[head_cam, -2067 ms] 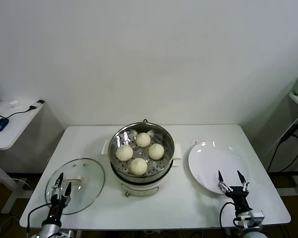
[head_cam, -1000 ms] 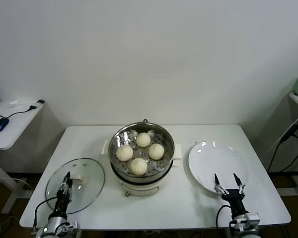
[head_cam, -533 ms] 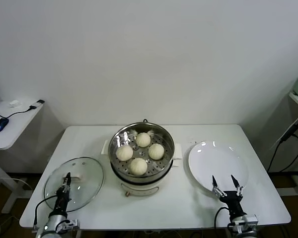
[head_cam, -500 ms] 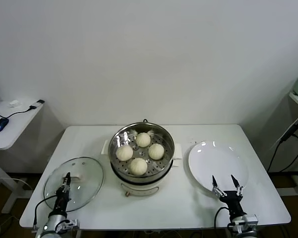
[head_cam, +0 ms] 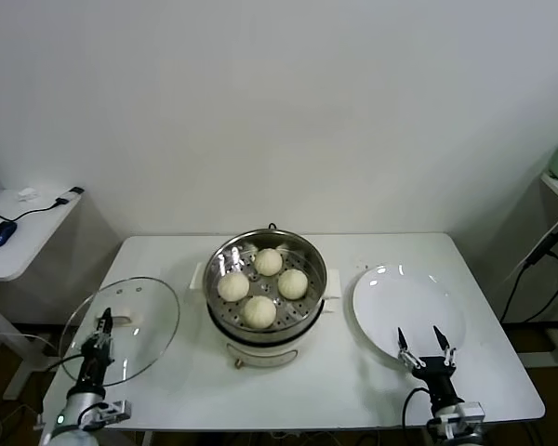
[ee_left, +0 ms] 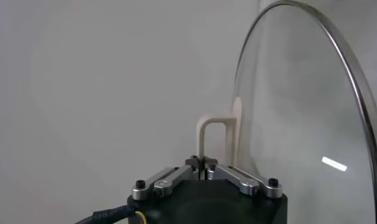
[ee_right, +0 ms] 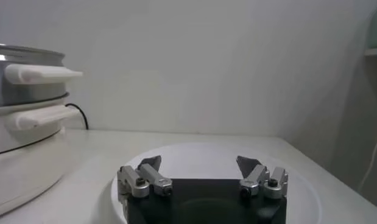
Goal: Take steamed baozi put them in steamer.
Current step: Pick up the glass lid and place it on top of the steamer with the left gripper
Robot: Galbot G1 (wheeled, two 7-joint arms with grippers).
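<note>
On the white table [head_cam: 353, 390] by a plain wall, the left gripper [ee_left: 203, 172] clamps the glass lid's handle [ee_left: 214, 139]; right gripper [head_cam: 420, 346] gapes wide

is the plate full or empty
Empty. The plate shows only bare white surface; all four baozi sit in the steamer.
</note>
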